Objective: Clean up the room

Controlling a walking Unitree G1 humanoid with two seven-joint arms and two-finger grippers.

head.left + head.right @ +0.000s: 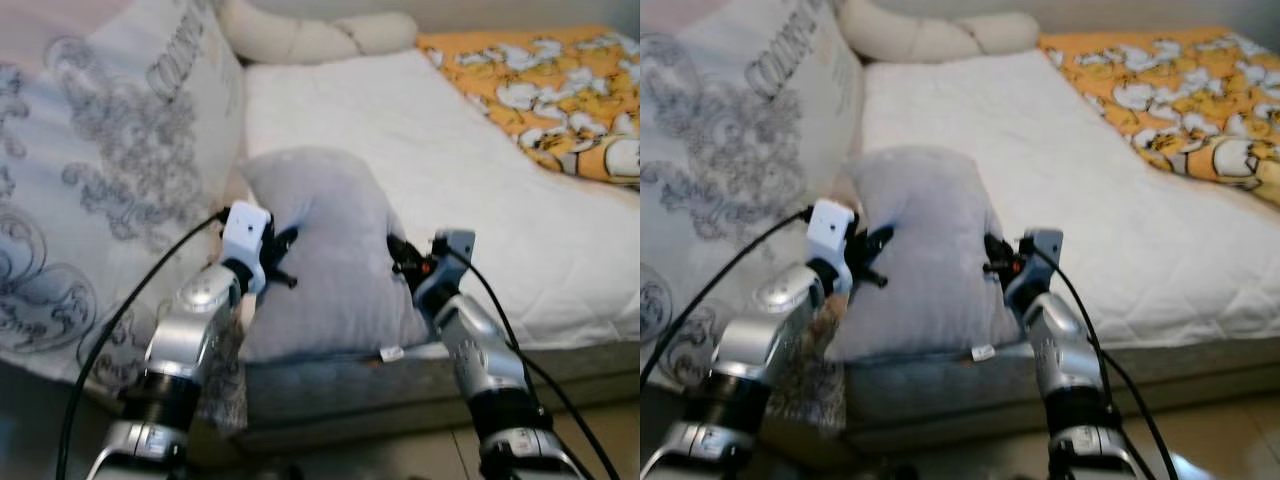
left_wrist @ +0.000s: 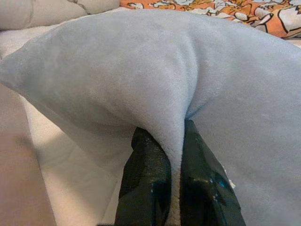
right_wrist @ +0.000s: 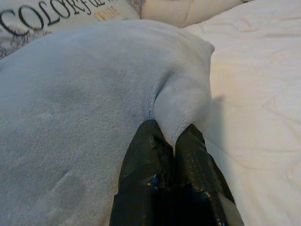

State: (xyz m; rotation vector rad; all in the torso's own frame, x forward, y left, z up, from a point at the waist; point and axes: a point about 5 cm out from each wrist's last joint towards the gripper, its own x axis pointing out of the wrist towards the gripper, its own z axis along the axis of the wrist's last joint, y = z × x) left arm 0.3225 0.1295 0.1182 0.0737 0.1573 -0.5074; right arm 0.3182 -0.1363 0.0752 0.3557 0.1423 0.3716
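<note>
A soft grey cushion (image 1: 325, 250) stands on the front edge of the white bed (image 1: 450, 170), held from both sides. My left gripper (image 1: 283, 250) is shut on a fold of its left edge; the left wrist view shows the fabric pinched between the fingers (image 2: 148, 179). On the cushion's right edge my right gripper (image 1: 400, 255) is shut too, squeezing a fold (image 3: 181, 110) between its fingers (image 3: 146, 160). The cushion (image 1: 920, 240) leans upright between the two arms.
A large white pillow with grey ornament print (image 1: 110, 170) leans at the left, touching the cushion. A cream bolster (image 1: 310, 35) lies at the head of the bed. An orange patterned blanket (image 1: 560, 90) covers the far right. Floor (image 1: 1210, 440) shows below the bed edge.
</note>
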